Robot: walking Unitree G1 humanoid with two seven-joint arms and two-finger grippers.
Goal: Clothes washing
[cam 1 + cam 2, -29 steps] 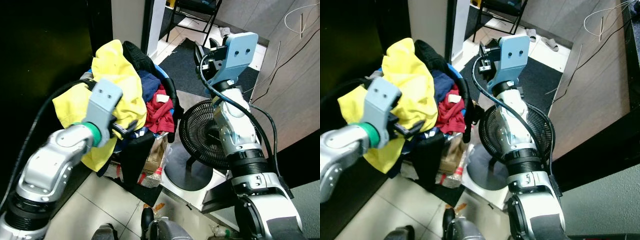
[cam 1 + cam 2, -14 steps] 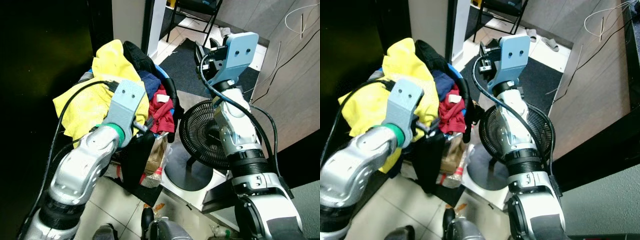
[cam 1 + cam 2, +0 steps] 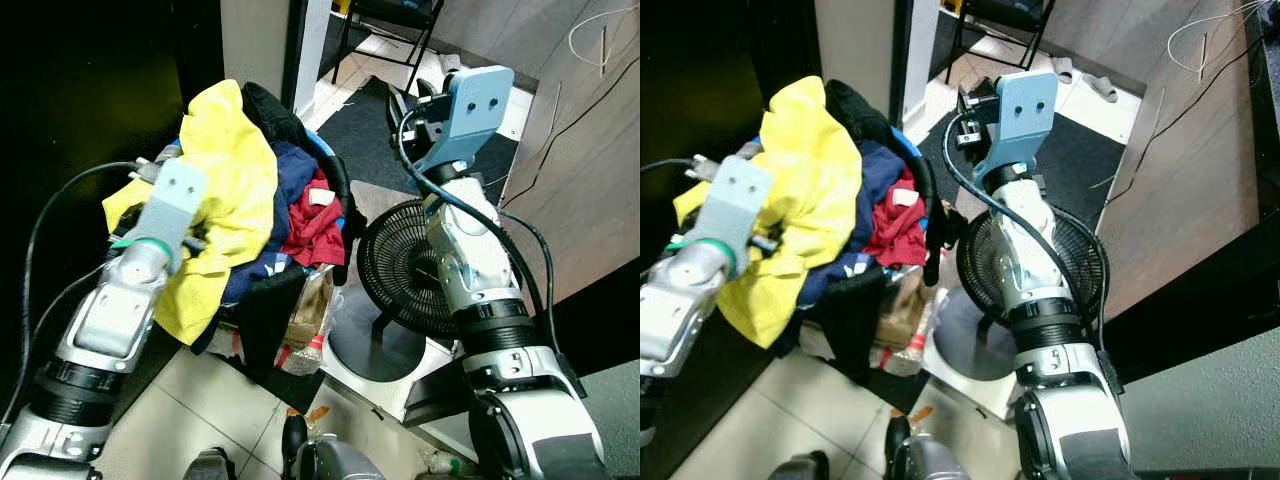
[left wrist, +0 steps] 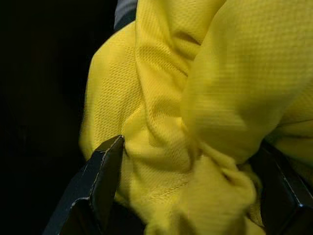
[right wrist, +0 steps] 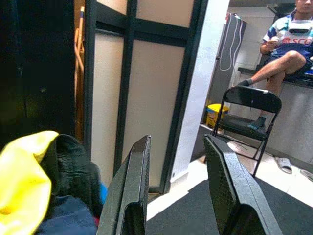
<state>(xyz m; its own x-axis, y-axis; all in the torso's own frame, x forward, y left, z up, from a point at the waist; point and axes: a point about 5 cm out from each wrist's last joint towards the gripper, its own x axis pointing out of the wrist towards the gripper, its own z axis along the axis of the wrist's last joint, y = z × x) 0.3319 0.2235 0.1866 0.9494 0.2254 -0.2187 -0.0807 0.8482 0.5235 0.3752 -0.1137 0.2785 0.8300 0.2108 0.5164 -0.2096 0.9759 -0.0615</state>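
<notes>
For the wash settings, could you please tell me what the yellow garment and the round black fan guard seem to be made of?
Yellow garment: probably synthetic sports mesh, matte; a fine pinhole knit shows in the left wrist view. Round black fan guard: thin radial wires, likely painted metal, possibly plastic.

left gripper (image 4: 190,196): fingers seemingly clamped | right gripper (image 5: 178,191): raised, fingers parted

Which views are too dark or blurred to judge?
Both eye views: sharp, though black at left beside the yellow shirt. Left wrist view: close, soft-focus on yellow cloth, darkness beside it. Right wrist view: evenly lit, clear past the right gripper.
</notes>
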